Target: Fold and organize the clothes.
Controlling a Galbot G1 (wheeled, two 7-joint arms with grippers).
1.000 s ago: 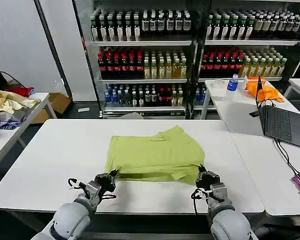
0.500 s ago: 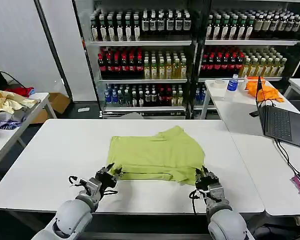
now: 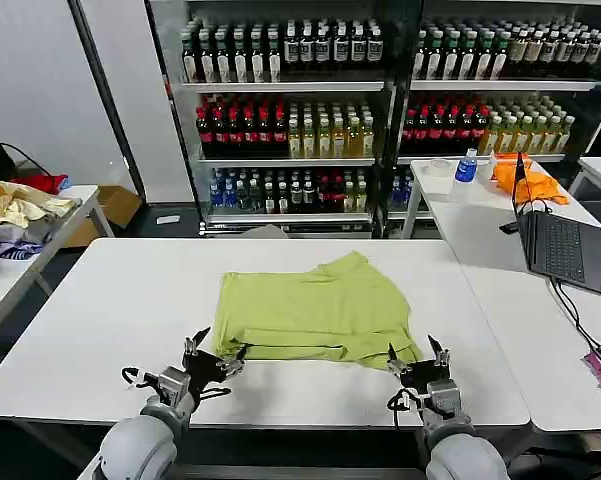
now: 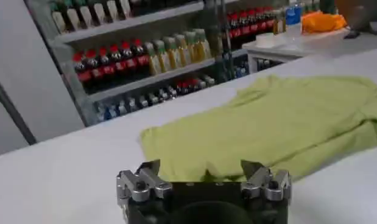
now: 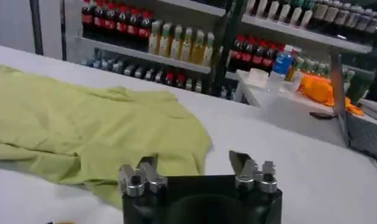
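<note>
- Both claws just let go: a second ago they were pinching the T-shirt's (image 3: 315, 312) near hem, now the left gripper (image 3: 213, 353) and right gripper (image 3: 414, 359) sit spread open and empty, backed off toward the bottom of the frame.
- Shirt lies centre-frame on the white table (image 3: 100, 320), near edge doubled over.
- Looks like one fold's done, more to go.

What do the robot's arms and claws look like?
Both arms are smooth, rounded and light grey. The left claw and right claw are black blocks with silvery metal fingers that end in pointed dark tips. Thin black cables loop beside each wrist.
</note>
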